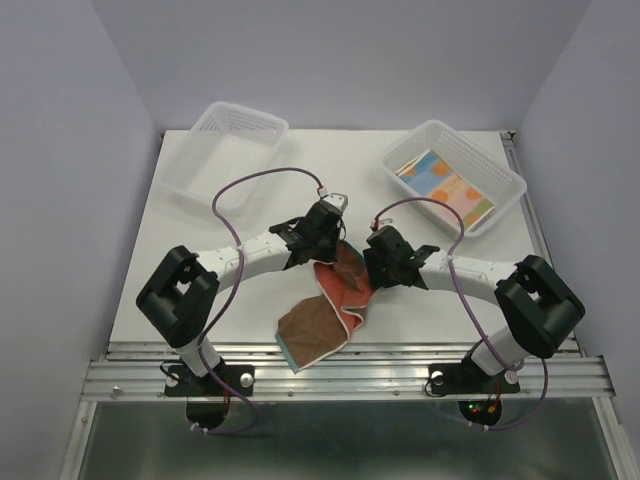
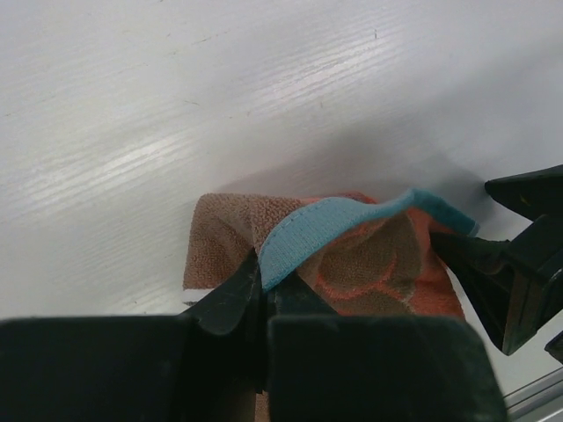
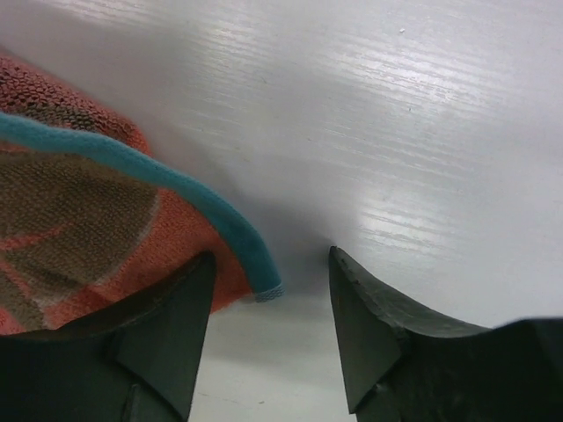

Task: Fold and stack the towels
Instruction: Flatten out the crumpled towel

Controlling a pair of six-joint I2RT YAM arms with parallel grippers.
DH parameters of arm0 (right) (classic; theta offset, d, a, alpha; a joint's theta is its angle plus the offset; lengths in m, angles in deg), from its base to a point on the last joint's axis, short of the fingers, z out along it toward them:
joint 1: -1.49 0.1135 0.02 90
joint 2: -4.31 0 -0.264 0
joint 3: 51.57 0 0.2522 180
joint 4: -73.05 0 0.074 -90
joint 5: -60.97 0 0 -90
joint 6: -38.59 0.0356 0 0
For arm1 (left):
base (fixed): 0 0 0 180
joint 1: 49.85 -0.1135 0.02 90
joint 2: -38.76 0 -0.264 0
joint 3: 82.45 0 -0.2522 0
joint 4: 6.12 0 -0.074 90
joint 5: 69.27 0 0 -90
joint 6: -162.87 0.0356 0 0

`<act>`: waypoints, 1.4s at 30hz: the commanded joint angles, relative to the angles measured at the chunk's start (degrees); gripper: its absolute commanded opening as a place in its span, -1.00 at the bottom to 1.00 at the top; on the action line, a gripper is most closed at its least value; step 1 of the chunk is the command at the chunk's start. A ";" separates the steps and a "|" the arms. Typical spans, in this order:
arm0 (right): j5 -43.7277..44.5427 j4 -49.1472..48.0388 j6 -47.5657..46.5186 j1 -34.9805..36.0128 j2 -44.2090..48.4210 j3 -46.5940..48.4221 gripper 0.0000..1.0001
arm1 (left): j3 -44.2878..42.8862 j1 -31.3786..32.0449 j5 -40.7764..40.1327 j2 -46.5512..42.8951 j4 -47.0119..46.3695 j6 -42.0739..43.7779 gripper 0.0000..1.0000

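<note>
Left gripper (image 2: 262, 283) fills the near view, jaws clamped on the teal binding of the brown-and-orange towel (image 1: 318, 328). The towel is lifted at the middle of the table (image 1: 410, 320) and trails toward its near edge. Just right, the right gripper (image 3: 273, 264) stands with jaws apart, only the hem's corner tip between them. So thin a bite could slip and skew the fold. The terry looks soft and rumpled, with brown blotches on orange. Another pastel spotted towel (image 1: 445, 187) lies in the right basket (image 1: 510, 178).

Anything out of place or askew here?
The brown-and-orange towel lies twisted and askew, its near corner seeming to overhang the table's front edge. The left tool pinches its teal trim; the right tool stands open beside it.
</note>
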 commanded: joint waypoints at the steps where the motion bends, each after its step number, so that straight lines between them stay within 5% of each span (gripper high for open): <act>1: 1.86 1.59 4.56 0.76 -1.68 -1.47 0.07 | 0.72 -0.10 0.99 -3.95 0.49 -0.76 -1.00; 6: 1.95 1.42 7.56 0.76 -3.00 -2.08 -0.82 | 1.60 -0.10 2.14 -6.14 1.45 -0.76 -1.00; 8: 2.91 1.68 7.38 0.76 -1.25 -1.21 -0.99 | 1.95 -0.10 2.14 -8.07 1.72 -0.67 -1.00; 20: 6.62 4.49 -3.07 0.85 23.88 11.17 -0.99 | -3.48 1.47 8.98 -26.43 6.38 2.75 -1.00; 34: -28.96 4.41 -8.88 0.84 43.40 25.60 -0.99 | -14.65 15.46 20.76 -38.14 6.64 0.04 -1.00; 42: -36.71 3.88 -4.57 0.84 47.36 28.85 -0.99 | -20.54 19.49 23.24 -38.58 12.78 -1.02 -1.00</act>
